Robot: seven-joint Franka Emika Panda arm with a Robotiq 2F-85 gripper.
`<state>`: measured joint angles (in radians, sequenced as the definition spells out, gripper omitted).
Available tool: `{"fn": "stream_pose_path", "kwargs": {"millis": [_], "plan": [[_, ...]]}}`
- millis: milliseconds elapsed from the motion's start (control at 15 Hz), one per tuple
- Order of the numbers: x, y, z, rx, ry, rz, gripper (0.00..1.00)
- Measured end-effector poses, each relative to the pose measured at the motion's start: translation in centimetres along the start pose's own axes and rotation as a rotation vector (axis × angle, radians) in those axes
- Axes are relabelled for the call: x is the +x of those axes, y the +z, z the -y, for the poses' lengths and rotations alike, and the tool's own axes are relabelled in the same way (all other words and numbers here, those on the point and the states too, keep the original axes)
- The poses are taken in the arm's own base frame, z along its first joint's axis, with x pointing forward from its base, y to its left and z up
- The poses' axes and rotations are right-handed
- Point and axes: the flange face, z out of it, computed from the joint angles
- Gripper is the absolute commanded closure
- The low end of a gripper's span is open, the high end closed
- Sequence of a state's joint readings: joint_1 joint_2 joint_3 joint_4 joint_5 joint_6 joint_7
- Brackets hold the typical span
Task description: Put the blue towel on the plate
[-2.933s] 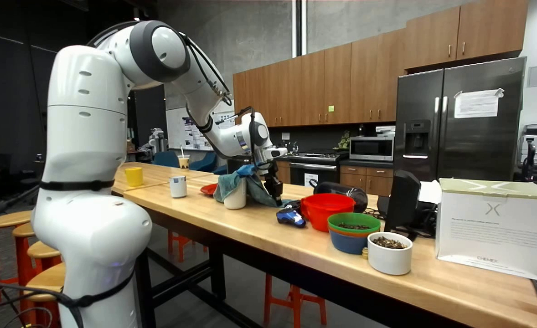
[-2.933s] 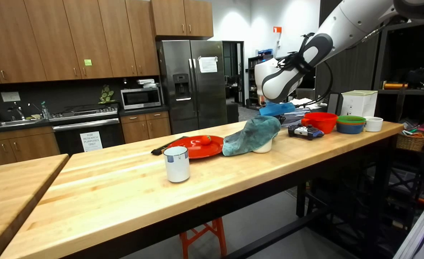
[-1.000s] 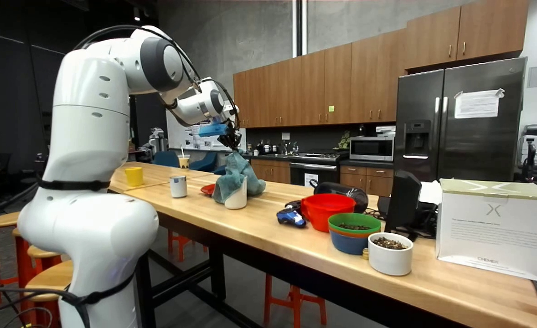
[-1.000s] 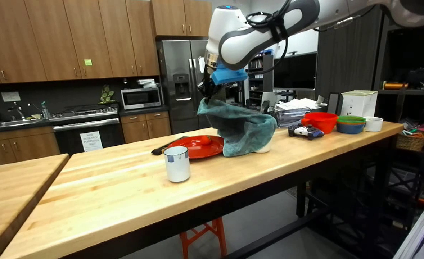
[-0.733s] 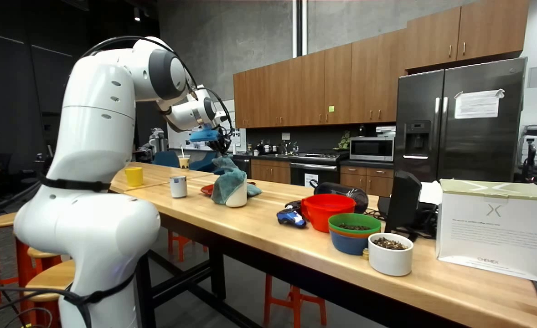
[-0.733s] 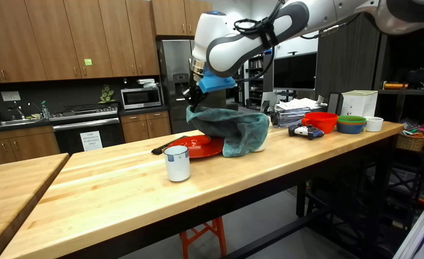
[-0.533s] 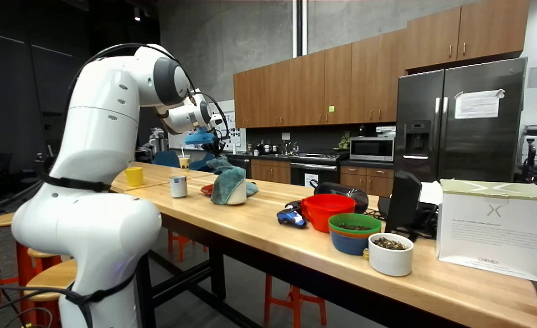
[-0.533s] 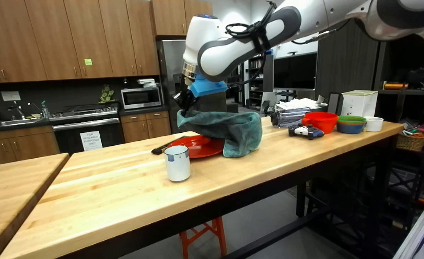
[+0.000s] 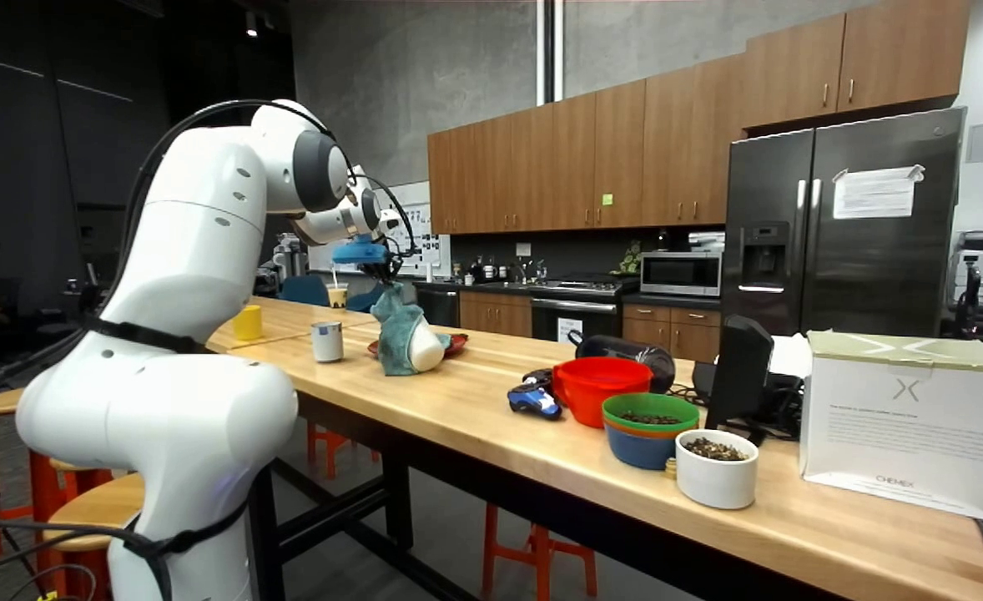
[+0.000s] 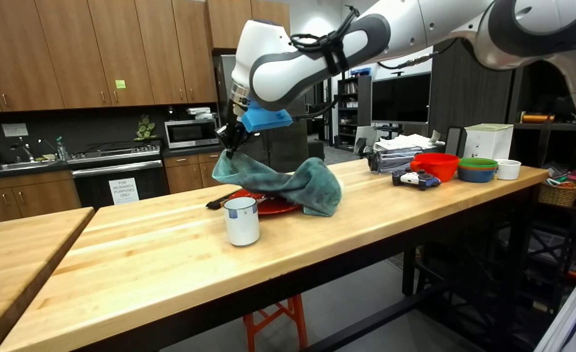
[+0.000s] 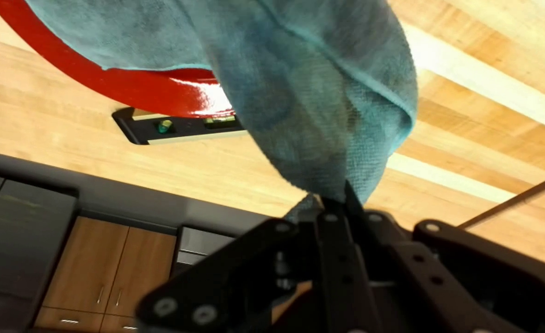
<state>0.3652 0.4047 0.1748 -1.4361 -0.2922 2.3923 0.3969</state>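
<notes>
My gripper (image 10: 231,152) is shut on a corner of the blue towel (image 10: 312,183), holding it above the table. In the wrist view, the dark fingertips (image 11: 353,196) pinch the teal cloth, whose folds spread up the picture. The towel slopes from my gripper across the red plate (image 11: 152,92), covering much of it. Its far end hangs beyond the plate, down to the tabletop. That end drapes over a white cup (image 9: 426,348), which leans over in an exterior view and mostly hides behind the cloth. What lies on the plate under the towel is hidden.
A white mug (image 10: 241,222) stands close in front of the plate. A black level (image 11: 180,127) lies against the plate's rim. Farther along are a game controller (image 9: 533,399), a red bowl (image 9: 600,391), stacked bowls (image 9: 648,426), a white bowl (image 9: 715,469) and a box (image 9: 909,426).
My gripper has risen from the table and carried the towel's corner across the plate, away from the bowls. The white cup has tipped under the cloth.
</notes>
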Motion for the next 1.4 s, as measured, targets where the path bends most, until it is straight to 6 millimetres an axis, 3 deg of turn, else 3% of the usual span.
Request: {"fn": "stream_pose_path", "kwargs": {"millis": [133,200,267,533,1400], "plan": [[0.42,0.13,0.27,0.009,-0.007,-0.005,0.99],[0.6,0.23,0.41,0.011,-0.01,-0.007,0.72],[0.74,0.31,0.5,0.013,-0.013,-0.009,0.96],[1.04,0.49,0.88,0.013,-0.022,-0.006,0.73],[1.15,0.46,0.86,0.012,-0.025,-0.006,0.72]]}}
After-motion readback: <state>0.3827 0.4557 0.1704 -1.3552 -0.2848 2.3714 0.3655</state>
